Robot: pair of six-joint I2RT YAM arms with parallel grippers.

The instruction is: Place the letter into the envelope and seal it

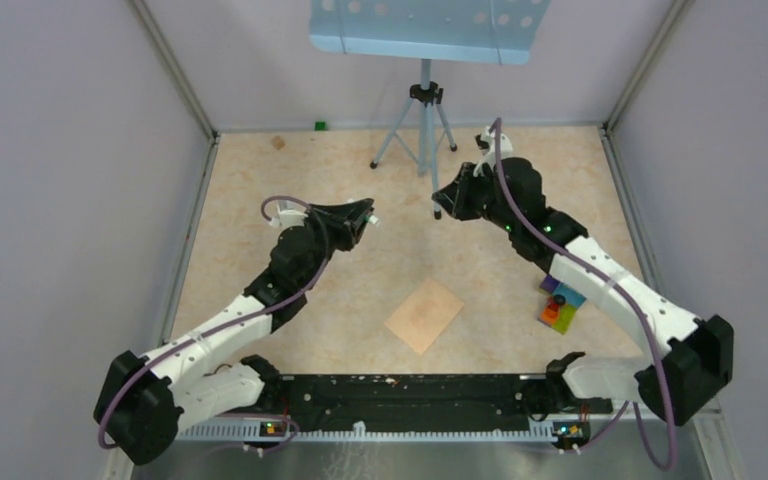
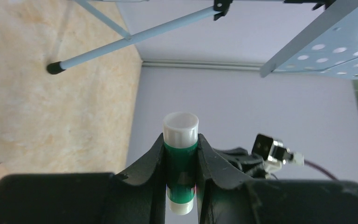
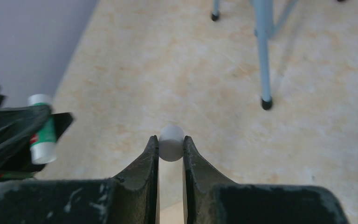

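Observation:
The tan envelope [image 1: 424,315] lies flat on the table, near the front, between the two arms. The letter is not in view. Both grippers are raised over the table's far half, facing each other with a gap between them. My left gripper [image 1: 368,218] [image 2: 181,138] is shut on a green glue stick [image 2: 181,165] with white ends, whose open white top sticks out past the fingertips. The same glue stick [image 3: 42,137] shows at the left of the right wrist view. My right gripper [image 1: 438,206] [image 3: 171,139] is shut on a small round whitish cap [image 3: 171,143], pinched at the fingertips.
A blue tripod stand [image 1: 421,125] with a perforated blue shelf [image 1: 425,25] stands at the back centre, its feet near both grippers. A small multicoloured block [image 1: 561,305] sits under the right arm. A green bit [image 1: 319,125] and a brown scrap [image 1: 278,142] lie at the back left. Walls enclose three sides.

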